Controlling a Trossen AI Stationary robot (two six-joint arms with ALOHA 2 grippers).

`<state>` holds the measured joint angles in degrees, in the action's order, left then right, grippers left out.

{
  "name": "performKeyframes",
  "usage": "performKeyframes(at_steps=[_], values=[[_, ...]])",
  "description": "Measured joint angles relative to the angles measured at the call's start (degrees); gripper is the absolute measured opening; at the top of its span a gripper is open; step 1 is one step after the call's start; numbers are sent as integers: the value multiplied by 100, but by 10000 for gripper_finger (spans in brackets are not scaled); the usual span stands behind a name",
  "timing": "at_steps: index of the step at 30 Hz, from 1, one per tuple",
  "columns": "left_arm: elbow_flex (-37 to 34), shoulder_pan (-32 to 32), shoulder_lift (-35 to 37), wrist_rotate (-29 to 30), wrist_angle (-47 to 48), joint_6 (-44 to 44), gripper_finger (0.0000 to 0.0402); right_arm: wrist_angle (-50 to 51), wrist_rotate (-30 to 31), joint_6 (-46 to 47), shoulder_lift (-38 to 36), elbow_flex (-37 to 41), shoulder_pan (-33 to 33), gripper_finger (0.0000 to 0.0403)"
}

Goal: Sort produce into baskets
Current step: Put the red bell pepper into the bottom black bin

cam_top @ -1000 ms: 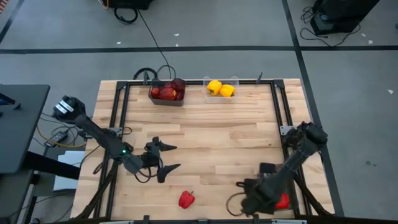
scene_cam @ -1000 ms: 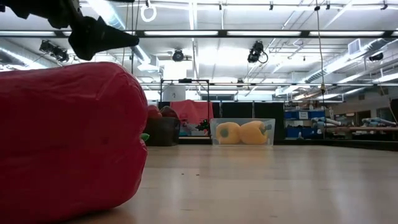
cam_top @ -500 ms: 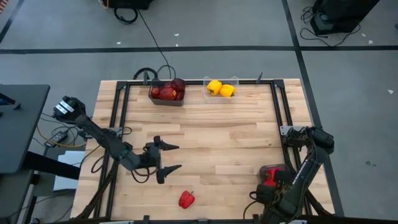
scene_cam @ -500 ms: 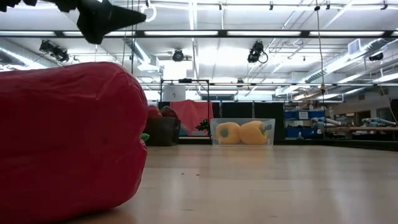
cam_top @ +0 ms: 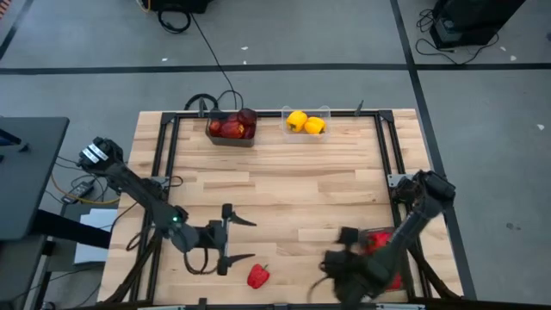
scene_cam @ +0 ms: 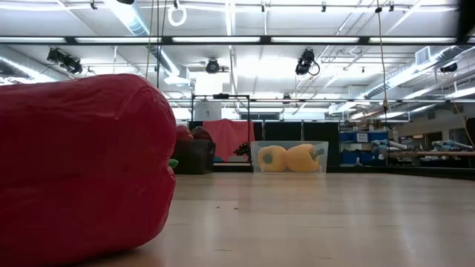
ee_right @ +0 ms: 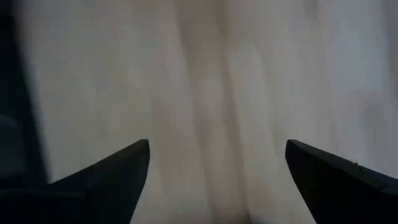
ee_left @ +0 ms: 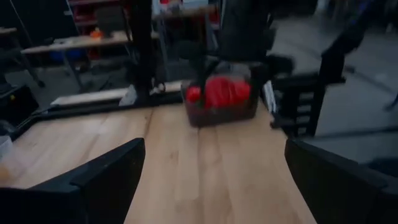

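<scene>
One red pepper [cam_top: 257,275] is left lying on the tabletop [cam_top: 293,189] near the front edge, just right of the wide-open left hand [cam_top: 242,238], while the right hand [ee_right: 214,180] is spread open too.

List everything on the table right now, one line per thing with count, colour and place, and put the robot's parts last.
Wooden table: one, light butcher-block top in a dark frame.
Dark grey opaque bin: one, far edge, left of centre, holding red and dark maroon produce; count unclear.
Clear plastic bin: one, far edge, beside the dark bin.
Yellow bell peppers: two, inside the clear bin.
Loose red bell pepper: one, near edge, left of centre.
Third bin with red peppers: one, near right corner, partly hidden by the right arm.
Left pincer: open, just by the loose pepper.
Right pincer: open, over bare wood near the right corner bin.
</scene>
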<state>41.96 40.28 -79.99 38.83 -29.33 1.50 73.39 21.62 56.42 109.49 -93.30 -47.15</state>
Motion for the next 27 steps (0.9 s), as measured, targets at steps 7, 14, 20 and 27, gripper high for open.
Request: performKeyframes(at_steps=[7, 14, 20, 27], values=[[689, 78, 4, -296, 2378, 1231, 392, -3567, 138, -2485, 9, 463, 936, 384], [1186, 243, 7, -523, 4449, 2609, 392, -6552, -307, -4228, 9, 1390, 1524, 384], [1180, 323, -403, -774, 5196, 3958, 392, -7883, -881, -4719, 13, 2142, 1777, 384], [1180, 367, -1399, -1019, 4308, 3944, 392, -8706, -1233, -4487, 65, 2474, 1877, 385]])
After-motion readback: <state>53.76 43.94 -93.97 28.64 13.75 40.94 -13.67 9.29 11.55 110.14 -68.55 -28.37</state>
